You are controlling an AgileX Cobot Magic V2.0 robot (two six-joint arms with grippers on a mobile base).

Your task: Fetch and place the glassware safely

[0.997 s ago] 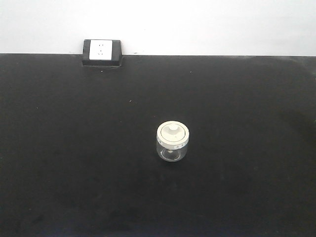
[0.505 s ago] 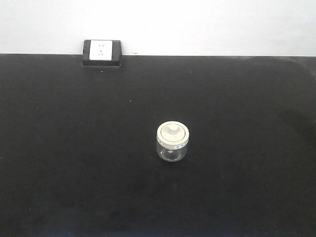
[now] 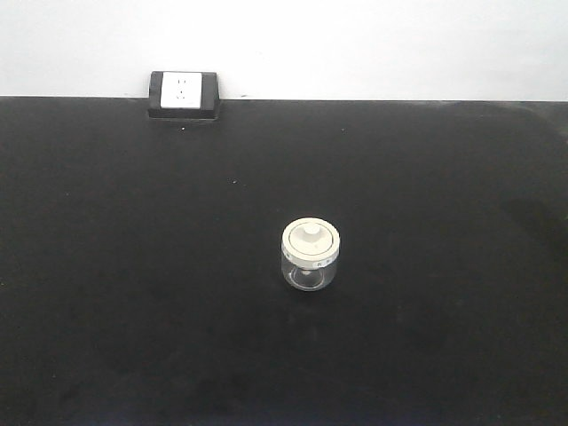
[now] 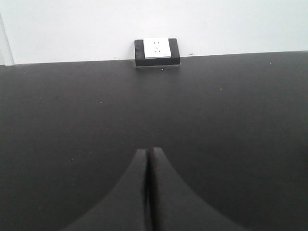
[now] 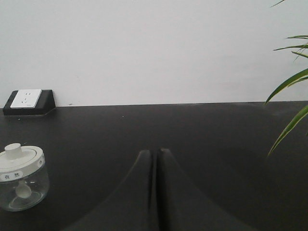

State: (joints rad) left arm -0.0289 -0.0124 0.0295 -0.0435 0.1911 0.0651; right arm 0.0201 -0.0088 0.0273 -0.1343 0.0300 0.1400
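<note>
Black tabletop runs back to a plain white wall. Glass jar stands upright near the table's middle, a little right of centre, cream lid seated with its knob up and small markings around the rim. Nothing touches it. From the right wrist view the jar sits at near left, well apart from the right gripper, whose fingers are pressed together, empty. Left gripper likewise closed on nothing. Power socket sits at the far left edge against the wall. Green plant leaves show at far right
</note>
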